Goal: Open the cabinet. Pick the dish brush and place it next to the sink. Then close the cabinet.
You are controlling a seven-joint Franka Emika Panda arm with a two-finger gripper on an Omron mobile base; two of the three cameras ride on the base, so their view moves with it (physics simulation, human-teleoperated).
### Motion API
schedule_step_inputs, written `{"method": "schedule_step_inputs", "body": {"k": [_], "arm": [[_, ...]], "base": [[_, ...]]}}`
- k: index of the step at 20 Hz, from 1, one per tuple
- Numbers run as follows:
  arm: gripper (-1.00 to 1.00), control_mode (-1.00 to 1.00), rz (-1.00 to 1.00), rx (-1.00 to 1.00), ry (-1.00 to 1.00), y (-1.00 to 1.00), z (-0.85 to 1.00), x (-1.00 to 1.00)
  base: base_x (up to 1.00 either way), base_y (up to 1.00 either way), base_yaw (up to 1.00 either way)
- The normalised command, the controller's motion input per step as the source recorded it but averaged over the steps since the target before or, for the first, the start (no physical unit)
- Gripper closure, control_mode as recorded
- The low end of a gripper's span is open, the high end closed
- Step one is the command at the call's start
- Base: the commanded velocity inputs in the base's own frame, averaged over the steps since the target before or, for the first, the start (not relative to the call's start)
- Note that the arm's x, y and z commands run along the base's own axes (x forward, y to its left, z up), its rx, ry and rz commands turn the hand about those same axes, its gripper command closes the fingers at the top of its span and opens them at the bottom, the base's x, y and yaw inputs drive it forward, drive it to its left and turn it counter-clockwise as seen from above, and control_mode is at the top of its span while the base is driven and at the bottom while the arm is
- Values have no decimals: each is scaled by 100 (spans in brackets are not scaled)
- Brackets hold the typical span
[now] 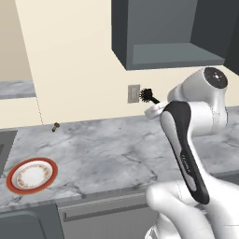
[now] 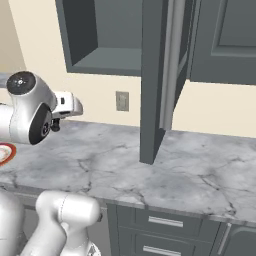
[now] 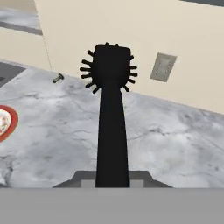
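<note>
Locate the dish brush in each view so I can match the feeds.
Left base view: dish brush right of centre, beside the wall outlet.
Right base view: I cannot make it out.
Hand view: centre, head up, left of the same outlet.

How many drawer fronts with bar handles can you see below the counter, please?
2: two stacked drawer fronts, upper and lower, below the counter right of the arm. More may be hidden behind the robot.

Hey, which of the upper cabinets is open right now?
The cabinet directly above the wall outlet: its door is swung out edge-on, showing a bare shelf inside. The cabinet to its right has its panelled door shut flat.
</note>
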Motion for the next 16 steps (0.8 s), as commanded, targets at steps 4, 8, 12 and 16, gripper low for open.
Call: {"method": "schedule_step_inputs", "body": {"k": [4, 8, 12, 16], "arm": [[100, -100, 46, -10, 17, 100, -50, 21], [100, -100, 28, -16, 17, 100, -49, 56], [100, -100, 9, -20, 16, 95, -64, 89], [100, -100, 8, -17, 19, 88, -53, 89]], "base": [[0, 0, 0], [0, 0, 0], [0, 0, 0], [0, 0, 0]]}}
